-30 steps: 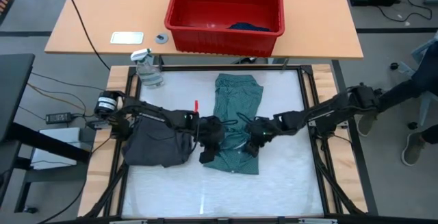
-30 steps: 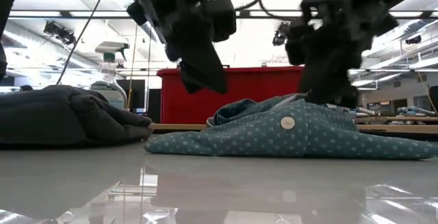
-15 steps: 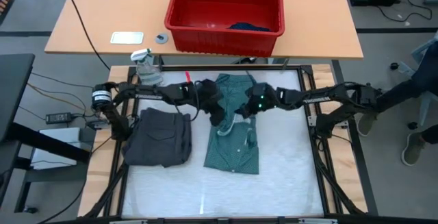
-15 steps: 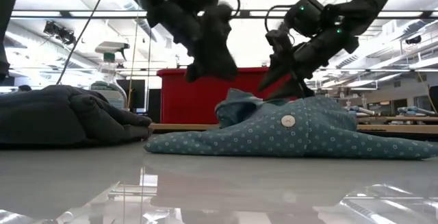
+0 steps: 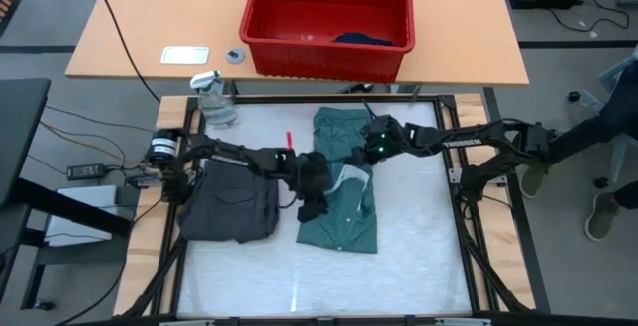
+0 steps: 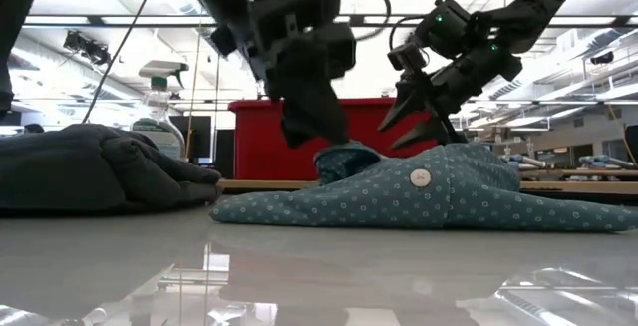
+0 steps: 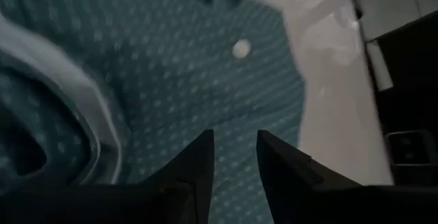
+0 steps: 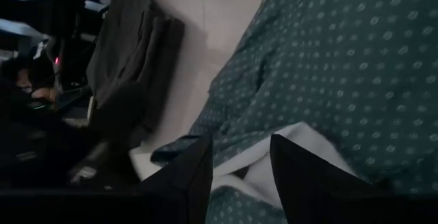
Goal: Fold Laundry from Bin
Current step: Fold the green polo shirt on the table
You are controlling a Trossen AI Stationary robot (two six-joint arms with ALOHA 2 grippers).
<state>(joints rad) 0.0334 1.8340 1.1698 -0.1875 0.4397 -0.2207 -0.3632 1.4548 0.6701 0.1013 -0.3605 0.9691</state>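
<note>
Shirt (image 5: 342, 186), teal and dotted, lies mid-desk, partly folded, white lining turned up. Left gripper (image 5: 311, 206) hovers at its left edge, jaws narrowly apart and empty, probably placed to take the next fold. Right gripper (image 5: 371, 154) hovers over the upper part, jaws parted, empty. Grey garment (image 5: 232, 199) lies folded beside it. Red bin (image 5: 329, 47) stands beyond, holding a blue piece (image 5: 361, 39).

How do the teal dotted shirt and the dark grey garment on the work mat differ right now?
The teal dotted shirt is patterned, and both grippers hover over it; the dark grey garment is plain and lies alone beside the left arm. The shirt's upper part is turned over showing a pale lining; the grey piece looks neatly folded. Both lie on the mat.
</note>
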